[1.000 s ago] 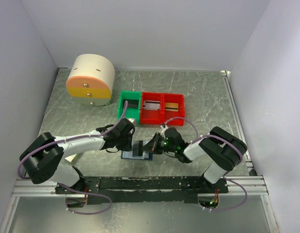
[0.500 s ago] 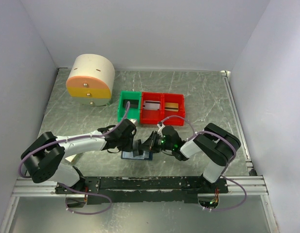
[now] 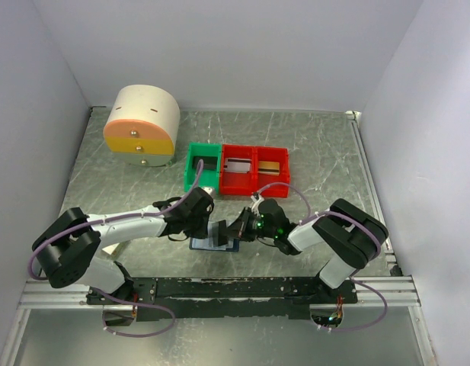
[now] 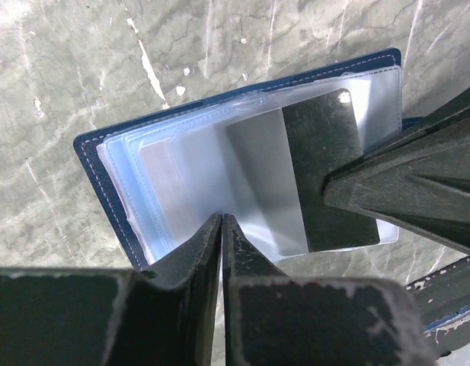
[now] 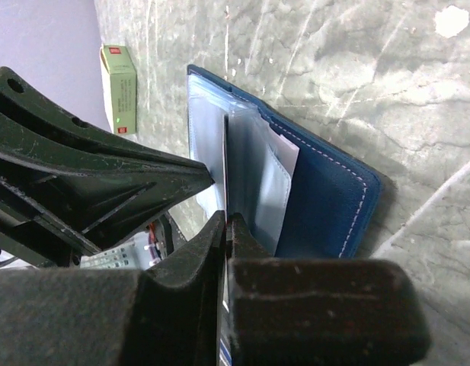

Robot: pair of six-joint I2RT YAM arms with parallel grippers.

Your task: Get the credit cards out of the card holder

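Observation:
The card holder (image 3: 213,242) lies open on the table, navy with clear sleeves, and also shows in the left wrist view (image 4: 105,156) and the right wrist view (image 5: 326,198). My left gripper (image 3: 209,229) is shut, its tip (image 4: 221,219) pressing on the sleeves' near edge. My right gripper (image 3: 236,229) is shut (image 5: 227,219) on the edge of a thin card (image 4: 326,175) that stands up from the sleeves. A pale grey card (image 4: 254,183) lies inside a sleeve. Another pale grey card (image 3: 236,164) and a gold-tan card (image 3: 269,166) lie in the red bins.
A green bin (image 3: 193,169) and two joined red bins (image 3: 254,183) stand just behind the holder. A round cream drawer unit (image 3: 142,122) stands at the back left. A pale green box with a red label (image 5: 119,88) lies beyond the holder in the right wrist view.
The right arm shifted slightly left and then back. Both grippers stay at the holder, and the holder has not moved.

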